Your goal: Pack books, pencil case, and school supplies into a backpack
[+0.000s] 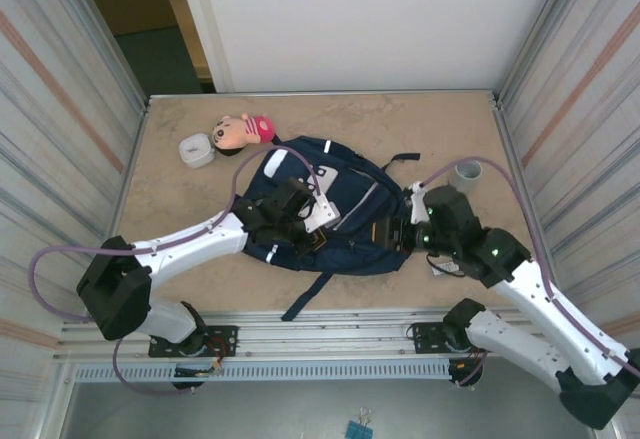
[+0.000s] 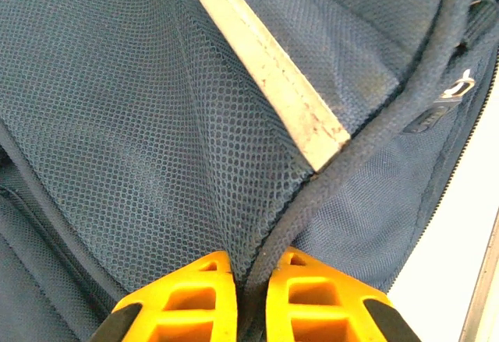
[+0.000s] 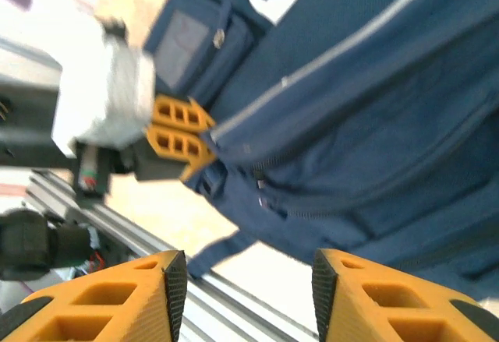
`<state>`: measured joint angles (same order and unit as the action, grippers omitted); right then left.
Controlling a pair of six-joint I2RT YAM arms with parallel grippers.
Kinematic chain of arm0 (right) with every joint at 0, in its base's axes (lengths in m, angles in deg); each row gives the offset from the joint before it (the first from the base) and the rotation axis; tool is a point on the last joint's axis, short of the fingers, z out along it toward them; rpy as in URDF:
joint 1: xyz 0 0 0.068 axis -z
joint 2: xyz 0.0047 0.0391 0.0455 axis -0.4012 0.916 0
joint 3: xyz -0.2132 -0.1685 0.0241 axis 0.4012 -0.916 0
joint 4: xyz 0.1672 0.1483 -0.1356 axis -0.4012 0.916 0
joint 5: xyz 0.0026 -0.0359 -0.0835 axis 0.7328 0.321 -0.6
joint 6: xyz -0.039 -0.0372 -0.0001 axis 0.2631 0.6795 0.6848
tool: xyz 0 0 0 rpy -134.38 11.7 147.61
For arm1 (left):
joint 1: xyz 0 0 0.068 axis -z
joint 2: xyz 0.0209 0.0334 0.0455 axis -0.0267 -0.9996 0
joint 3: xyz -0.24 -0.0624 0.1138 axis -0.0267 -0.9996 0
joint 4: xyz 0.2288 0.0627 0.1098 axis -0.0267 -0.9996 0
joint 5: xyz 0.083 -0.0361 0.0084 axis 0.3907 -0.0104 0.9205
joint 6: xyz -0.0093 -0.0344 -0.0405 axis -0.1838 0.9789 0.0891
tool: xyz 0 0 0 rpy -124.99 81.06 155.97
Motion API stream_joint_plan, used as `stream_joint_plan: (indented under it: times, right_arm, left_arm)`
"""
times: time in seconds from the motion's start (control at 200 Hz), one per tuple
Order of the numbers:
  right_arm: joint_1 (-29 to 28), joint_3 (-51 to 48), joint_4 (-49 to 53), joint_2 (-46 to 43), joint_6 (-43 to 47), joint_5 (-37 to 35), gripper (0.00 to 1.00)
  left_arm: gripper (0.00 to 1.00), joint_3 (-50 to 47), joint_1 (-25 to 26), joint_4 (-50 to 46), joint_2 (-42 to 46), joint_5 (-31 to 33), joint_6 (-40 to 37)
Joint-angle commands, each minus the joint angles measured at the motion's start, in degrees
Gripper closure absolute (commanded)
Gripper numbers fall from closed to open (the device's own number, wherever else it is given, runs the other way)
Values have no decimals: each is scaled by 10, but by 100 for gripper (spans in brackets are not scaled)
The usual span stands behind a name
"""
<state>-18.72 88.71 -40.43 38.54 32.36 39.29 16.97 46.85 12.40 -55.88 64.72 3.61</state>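
Note:
The navy backpack [image 1: 345, 221] lies flat in the middle of the table. My left gripper [image 1: 303, 215] rests on its left half. In the left wrist view it [image 2: 249, 291] is shut on a piped seam of the backpack [image 2: 156, 108], where mesh meets plain fabric below a white stripe [image 2: 269, 69]. My right gripper [image 1: 398, 232] is at the bag's right edge. In the right wrist view it [image 3: 249, 280] stands open with nothing between its fingers, the backpack [image 3: 374, 108] beyond. The books, pencil case and school supplies are out of view.
A grey cup [image 1: 467, 171] stands at the back right. A white rounded box [image 1: 197, 149] and a doll [image 1: 243, 131] lie at the back left. A dark strap [image 1: 305, 299] trails toward the metal rail [image 1: 330, 334] at the table's near edge. Corrugated walls close both sides.

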Motion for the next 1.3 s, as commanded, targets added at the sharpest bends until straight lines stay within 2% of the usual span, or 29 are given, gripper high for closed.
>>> stream_joint_plan:
  times: [0.0,0.1,0.225,0.506,0.697,0.757,0.852,0.987,1.102,1.213,1.293]
  right_arm:
    - [-68,-38,-7,8,-95,-110,53]
    - [-110,-55,-62,39,-115,-116,54]
    - [-134,-63,-122,91,-128,-118,54]
    - [-136,-92,-234,158,-153,-149,51]
    - [-133,-88,-246,196,-152,-202,57]
    - [-123,-83,-241,207,-148,-214,64]
    - [-109,-64,-204,217,-140,-233,83]
    - [-92,-43,-137,201,-109,-233,100]
    - [-63,-37,-71,159,-70,-203,100]
    - [-4,-27,-7,121,-11,-131,100]
    - [39,-16,27,102,41,-75,100]
  left_arm:
    - [100,23,-8,-13,19,-42,51]
    - [100,28,-14,-12,14,-52,53]
    - [100,36,-16,-12,8,-57,51]
    - [100,38,-18,-6,10,-64,47]
    - [100,38,-20,6,12,-86,44]
    - [100,39,-20,4,12,-91,42]
    - [100,39,-21,-5,12,-83,37]
    - [100,29,-35,-22,21,-64,8]
    - [100,17,-50,-55,23,-23,-40]
    - [100,9,-54,-91,19,7,-87]
    - [100,-2,-62,-93,22,5,-100]
